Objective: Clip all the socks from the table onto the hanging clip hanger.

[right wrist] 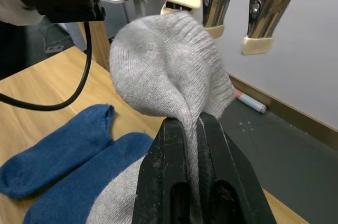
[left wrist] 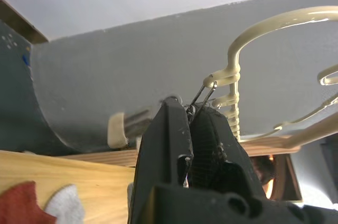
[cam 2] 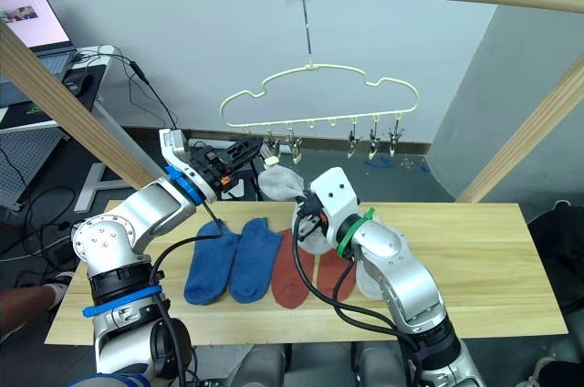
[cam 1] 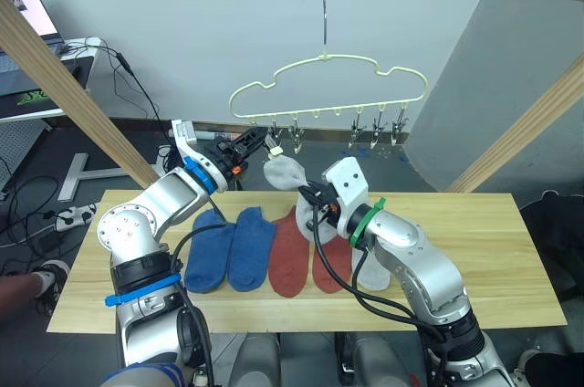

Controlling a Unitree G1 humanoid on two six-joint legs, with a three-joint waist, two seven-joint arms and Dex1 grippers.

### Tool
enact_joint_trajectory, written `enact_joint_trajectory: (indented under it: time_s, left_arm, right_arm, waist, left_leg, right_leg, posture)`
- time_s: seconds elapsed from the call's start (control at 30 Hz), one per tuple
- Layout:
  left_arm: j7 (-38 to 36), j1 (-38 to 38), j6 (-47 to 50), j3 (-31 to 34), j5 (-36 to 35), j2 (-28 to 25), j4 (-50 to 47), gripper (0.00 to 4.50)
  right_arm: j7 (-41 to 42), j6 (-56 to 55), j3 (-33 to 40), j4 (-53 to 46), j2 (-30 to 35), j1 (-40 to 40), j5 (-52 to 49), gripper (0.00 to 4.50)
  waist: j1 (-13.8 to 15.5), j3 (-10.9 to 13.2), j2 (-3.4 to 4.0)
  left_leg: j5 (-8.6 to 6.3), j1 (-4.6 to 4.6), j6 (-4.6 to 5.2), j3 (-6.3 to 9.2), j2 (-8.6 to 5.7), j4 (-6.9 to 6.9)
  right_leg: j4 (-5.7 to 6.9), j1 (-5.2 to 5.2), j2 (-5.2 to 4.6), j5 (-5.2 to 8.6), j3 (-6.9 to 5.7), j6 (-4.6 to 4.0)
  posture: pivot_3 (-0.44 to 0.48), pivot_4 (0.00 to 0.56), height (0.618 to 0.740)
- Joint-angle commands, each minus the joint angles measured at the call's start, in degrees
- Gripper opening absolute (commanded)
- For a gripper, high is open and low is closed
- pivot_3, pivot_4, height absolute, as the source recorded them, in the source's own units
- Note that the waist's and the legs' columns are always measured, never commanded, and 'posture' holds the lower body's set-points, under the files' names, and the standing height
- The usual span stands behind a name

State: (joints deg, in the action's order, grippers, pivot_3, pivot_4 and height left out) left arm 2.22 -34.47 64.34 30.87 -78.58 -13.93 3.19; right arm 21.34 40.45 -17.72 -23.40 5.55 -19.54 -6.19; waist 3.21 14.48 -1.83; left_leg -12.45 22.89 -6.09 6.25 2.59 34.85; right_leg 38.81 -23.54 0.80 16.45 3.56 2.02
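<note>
Pinching a clip (left wrist: 203, 97) of the clip hanger (cam 1: 328, 86) open, the left end effector (cam 1: 258, 141) awaited the grey sock (right wrist: 169, 71) gripped by the right end effector (right wrist: 193, 129).

The second grey sock (cam 1: 372, 270) lies mostly hidden under the right arm, at 3 o'clock from the rust red socks (cam 1: 306, 253). The left hand (left wrist: 191, 118) covers the upper part of the clip (left wrist: 202, 97) it pinches. The desk (cam 1: 511, 259) is cut by the left edge.

No legible text, labels, brands, numbers or signs anywhere.
</note>
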Motion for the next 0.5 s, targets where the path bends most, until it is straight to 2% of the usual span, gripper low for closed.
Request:
enact_joint_trajectory:
  time_s: [0.03, 0.5]
  left_arm:
    - [2.29, -0.11, -1.22, 1.46, -3.45, -1.28, 0.57, 0.06]
    - [6.06, 1.26, -4.43, -0.72, -10.17, -2.09, -0.33, 0.06]
  right_arm:
    - [0.53, -0.63, 0.92, -4.42, -0.31, -0.34, -2.19, 0.03]
    - [-0.1, 0.97, 0.45, -7.94, 0.35, 1.41, -5.26, 0.03]
  waist:
    - [-0.01, 0.0, 0.0]
    - [0.01, 0.0, 0.0]
  left_leg:
    - [0.0, 0.0, 0.0, 0.0, 0.0, 0.0]
    - [-0.01, 0.0, -0.03, -0.01, 0.0, 0.0]
  right_leg:
    - [0.0, 0.0, 0.0, 0.0, 0.0, 0.0]
    - [-0.02, -0.01, 0.0, 0.0, 0.01, 0.0]
  posture:
    - [0.254, 0.252, 0.74]
    - [0.253, 0.238, 0.74]
